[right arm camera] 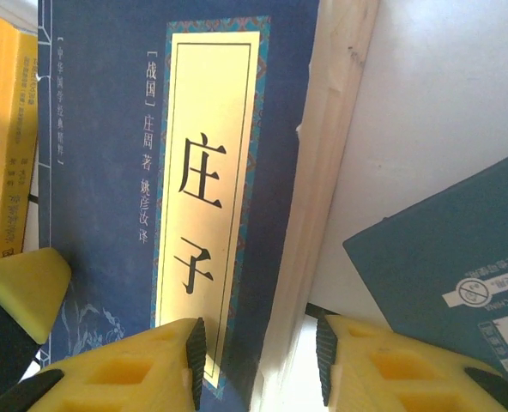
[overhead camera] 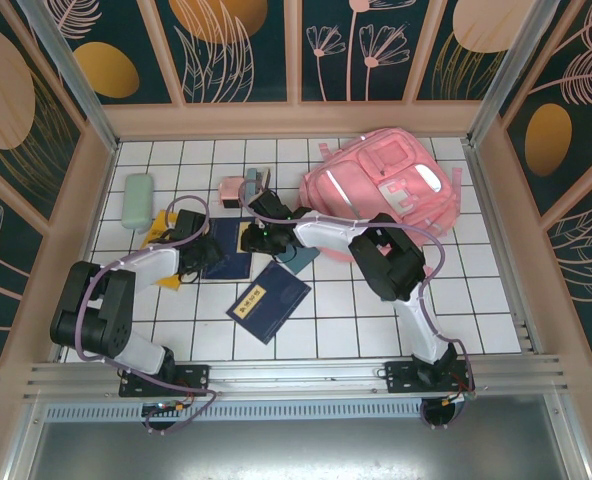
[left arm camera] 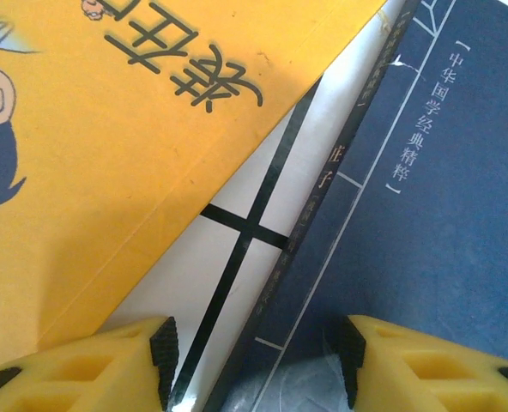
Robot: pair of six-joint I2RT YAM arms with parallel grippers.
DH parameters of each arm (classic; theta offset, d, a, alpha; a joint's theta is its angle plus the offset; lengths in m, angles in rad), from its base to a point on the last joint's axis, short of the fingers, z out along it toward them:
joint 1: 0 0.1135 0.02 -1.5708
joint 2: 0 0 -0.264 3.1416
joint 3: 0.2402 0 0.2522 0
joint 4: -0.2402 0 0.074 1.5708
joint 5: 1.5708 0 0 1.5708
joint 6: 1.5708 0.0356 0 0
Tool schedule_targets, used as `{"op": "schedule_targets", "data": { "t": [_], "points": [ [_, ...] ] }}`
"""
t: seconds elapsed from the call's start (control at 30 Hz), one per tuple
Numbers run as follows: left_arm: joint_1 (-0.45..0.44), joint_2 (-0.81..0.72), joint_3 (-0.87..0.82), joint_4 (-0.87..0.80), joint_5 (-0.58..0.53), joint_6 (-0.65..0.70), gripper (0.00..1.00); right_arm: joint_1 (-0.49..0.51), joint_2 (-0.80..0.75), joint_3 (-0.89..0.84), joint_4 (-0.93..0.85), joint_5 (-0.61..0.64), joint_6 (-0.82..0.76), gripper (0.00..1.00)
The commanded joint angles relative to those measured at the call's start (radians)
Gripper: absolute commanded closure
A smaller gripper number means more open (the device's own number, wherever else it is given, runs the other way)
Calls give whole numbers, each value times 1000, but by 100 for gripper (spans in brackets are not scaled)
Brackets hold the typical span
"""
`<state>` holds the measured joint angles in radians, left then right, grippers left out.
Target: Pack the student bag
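The student bag (overhead camera: 381,185), a soft pink backpack, lies at the back right of the tiled table. Both grippers meet at a dark blue book (overhead camera: 226,255) lying left of it. My left gripper (left arm camera: 257,360) is open over this blue book's (left arm camera: 426,215) spine edge, one finger on the tile side and one above the cover. My right gripper (right arm camera: 260,365) is open astride the same book's (right arm camera: 108,172) page edge, with one pad over the gold title label and the other beside the pages. In the top view the left gripper (overhead camera: 189,240) and right gripper (overhead camera: 261,235) stand at opposite sides of the book.
A yellow book (left arm camera: 108,154) lies against the blue book's left side. A second blue book (overhead camera: 268,300) lies nearer the front. A teal booklet (right arm camera: 451,249) sits just right of my right fingers. A mint case (overhead camera: 136,200) and small pink item (overhead camera: 231,190) lie at the back left.
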<state>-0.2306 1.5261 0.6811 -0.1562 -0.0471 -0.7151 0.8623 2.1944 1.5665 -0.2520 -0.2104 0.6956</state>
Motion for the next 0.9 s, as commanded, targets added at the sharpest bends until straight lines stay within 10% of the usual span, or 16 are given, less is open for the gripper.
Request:
{"op": "schedule_targets", "data": {
  "t": [0.0,0.4,0.87],
  "points": [
    [4,30,-43,56,147,14,48,4,35,-3,-90,-20,-22,58],
    [4,-91,-85,225,505,-72,53,0,75,20,-25,-115,-42,60],
    [23,-155,-109,327,541,-188,55,-22,58,0,22,-132,-22,60]
  ]
}}
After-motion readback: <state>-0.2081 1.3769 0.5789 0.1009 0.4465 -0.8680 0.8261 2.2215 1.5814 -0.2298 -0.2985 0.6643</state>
